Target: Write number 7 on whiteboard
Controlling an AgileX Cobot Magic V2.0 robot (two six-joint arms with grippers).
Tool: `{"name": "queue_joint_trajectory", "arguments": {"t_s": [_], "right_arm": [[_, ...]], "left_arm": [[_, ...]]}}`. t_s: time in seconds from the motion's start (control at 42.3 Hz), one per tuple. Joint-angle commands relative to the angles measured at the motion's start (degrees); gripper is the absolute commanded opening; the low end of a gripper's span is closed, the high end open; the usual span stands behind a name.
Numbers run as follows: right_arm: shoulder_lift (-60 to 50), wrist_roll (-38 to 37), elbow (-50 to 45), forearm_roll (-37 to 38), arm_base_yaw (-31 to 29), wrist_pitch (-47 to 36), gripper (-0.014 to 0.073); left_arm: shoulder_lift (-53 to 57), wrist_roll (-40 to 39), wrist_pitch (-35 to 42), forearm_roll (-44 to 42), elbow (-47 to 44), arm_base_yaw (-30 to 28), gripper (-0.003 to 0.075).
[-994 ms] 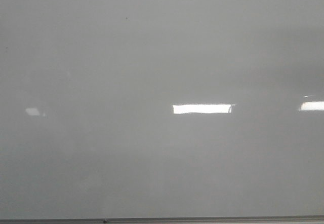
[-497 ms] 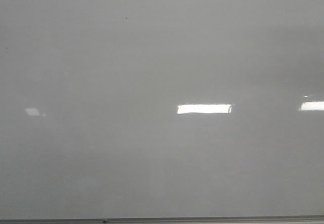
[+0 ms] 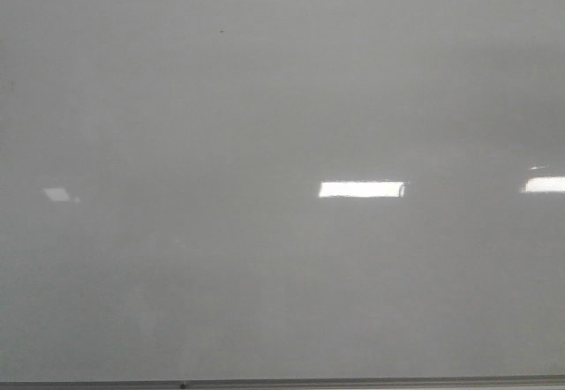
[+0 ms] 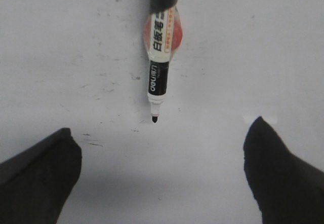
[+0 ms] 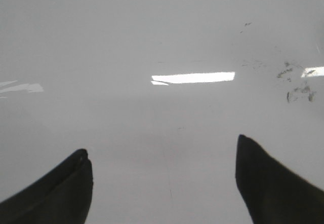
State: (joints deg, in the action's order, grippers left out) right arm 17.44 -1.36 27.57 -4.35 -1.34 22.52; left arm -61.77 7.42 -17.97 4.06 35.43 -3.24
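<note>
Front view, scanned left to right: whiteboard filling the frame, glossy pale grey. Small faint glare patch at middle left, bright rectangular reflection right of centre, another at the right edge. Tiny dark speck in the upper left. Thin metal bottom edge along the very bottom of the frame. No arm or gripper visible here, and no drawn stroke visible on the surface, so the number 7 not yet written.

Left wrist view: left gripper spread wide, 2 dark fingertips at the lower left and lower right corners, well apart, gripping nothing. Between them and higher in the frame, a marker lying on the white surface, uncapped black tip pointing toward the lower part of the frame, black-and-white printed label on the barrel, a reddish patch beside the label, dark rear end cut off at the top edge. Marker clear of both fingertips. Faint smudges and short dark scratches on the surface around it.

Right wrist view: right gripper also spread wide, dark fingertips at the lower left and lower right, holding nothing. Pale glossy surface ahead with a bright rectangular reflection at centre and grey smudge marks at the right.
</note>
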Motion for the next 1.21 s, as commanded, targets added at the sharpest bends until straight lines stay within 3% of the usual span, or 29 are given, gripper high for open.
{"name": "queue_joint_trajectory", "arguments": {"t_s": [0.0, 0.213, 0.521, 0.663, 0.97, 1.065, 1.183], "right_arm": [[0.93, 0.11, 1.71, 0.07, 0.0, -5.25, 0.0601], [0.93, 0.11, 1.71, 0.07, 0.0, -5.2, 0.0601], [0.93, 0.11, 1.71, 0.07, 0.0, -5.2, 0.0601], [0.93, 0.11, 1.71, 0.07, 0.0, -5.2, 0.0601], [0.93, 0.11, 1.71, 0.07, 0.0, -5.2, 0.0601], [0.93, 0.11, 1.71, 0.07, 0.0, -5.2, 0.0601], [0.93, 0.11, 1.71, 0.07, 0.0, -5.2, 0.0601]], "left_arm": [[-6.61, -0.02, 5.02, 0.58, 4.72, -0.06, 0.0573], [-16.01, 1.52, 12.11, -1.77, 7.72, -0.06, 0.0532], [-19.65, 1.52, 20.84, -4.85, 7.72, 0.06, 0.051], [-19.65, 1.52, 20.79, -4.85, 7.72, 0.06, 0.0391], [-19.65, 1.52, 20.1, -4.85, 7.72, 0.06, 0.0056], [-19.65, 1.52, 20.25, -4.85, 7.72, 0.06, 0.0003], [-18.62, 1.52, 17.97, -4.39, 8.18, 0.06, -0.001]]}}
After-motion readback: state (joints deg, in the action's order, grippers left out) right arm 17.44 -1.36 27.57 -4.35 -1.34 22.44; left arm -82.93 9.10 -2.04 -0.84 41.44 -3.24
